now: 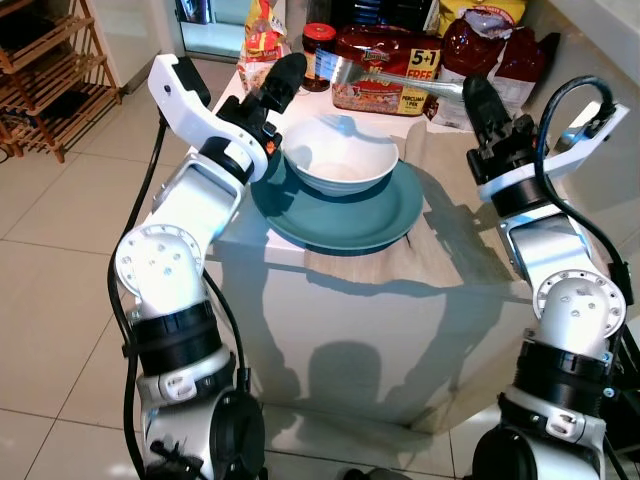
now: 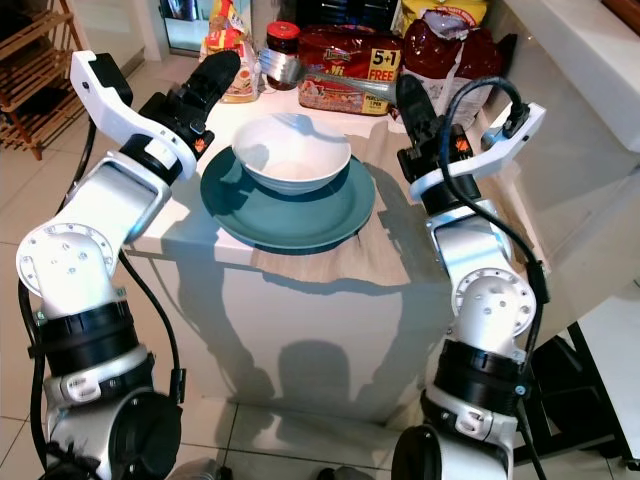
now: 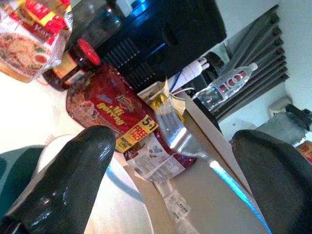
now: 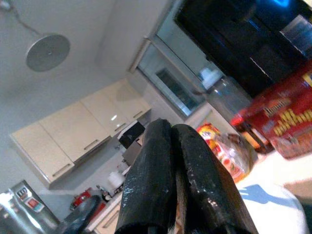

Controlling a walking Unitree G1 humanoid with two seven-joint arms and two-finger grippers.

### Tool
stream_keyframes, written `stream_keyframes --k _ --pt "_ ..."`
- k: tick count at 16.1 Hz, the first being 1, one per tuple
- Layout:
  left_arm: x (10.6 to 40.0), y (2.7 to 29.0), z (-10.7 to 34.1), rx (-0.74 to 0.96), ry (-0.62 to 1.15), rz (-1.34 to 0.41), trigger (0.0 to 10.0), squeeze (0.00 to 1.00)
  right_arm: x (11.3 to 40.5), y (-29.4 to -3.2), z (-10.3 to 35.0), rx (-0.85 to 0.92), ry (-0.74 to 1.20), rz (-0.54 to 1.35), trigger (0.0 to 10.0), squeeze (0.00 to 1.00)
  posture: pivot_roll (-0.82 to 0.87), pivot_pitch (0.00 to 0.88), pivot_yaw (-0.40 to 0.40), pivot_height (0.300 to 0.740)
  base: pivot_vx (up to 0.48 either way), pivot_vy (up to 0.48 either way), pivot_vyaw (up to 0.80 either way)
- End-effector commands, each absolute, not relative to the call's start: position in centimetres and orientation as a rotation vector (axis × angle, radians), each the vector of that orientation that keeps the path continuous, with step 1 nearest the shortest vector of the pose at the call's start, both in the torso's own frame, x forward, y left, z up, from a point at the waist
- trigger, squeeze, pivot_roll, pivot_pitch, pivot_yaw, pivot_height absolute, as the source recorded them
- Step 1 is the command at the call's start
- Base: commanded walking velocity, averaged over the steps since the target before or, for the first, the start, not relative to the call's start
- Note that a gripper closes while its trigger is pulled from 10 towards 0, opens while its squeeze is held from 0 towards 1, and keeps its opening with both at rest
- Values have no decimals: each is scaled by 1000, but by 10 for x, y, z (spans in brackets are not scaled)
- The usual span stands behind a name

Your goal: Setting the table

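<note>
White counter (image 1: 330, 300) holds a glazed bowl (image 1: 340, 152) on a teal plate (image 1: 345, 215): fragile, slippery; grip the rim. Left gripper (image 1: 280, 82) gapes wide, right gripper (image 1: 478, 100) is pinched closed on a fork's handle.

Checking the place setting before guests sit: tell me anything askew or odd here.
The teal plate sits just inside the table's front edge, toward the robot. The white bowl sits off-centre on it, toward the back. Food packets crowd the table's far side. Nothing looks spilled or broken.
</note>
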State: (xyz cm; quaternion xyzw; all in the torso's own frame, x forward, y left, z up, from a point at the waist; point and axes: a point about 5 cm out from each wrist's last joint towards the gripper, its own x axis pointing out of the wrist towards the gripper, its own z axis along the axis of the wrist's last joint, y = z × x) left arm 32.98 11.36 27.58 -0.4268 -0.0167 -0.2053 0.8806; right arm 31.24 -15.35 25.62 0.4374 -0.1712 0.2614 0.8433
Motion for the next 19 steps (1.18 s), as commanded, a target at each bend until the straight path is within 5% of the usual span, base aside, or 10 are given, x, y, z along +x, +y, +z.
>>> stream_keyframes --k 1,10,19 --pt "328 86 285 -959 7 -511 10000 0 307 -151 261 867 -410 549 0 0 97 27 -62 740 0 0 0" --pt "335 74 276 -1097 182 -599 10000 0 291 -121 259 537 -523 597 0 0 93 10 -57 740 0 0 0" --pt "335 68 287 -1175 214 -688 10000 0 291 -119 255 486 -560 551 0 0 86 20 -62 740 0 0 0"
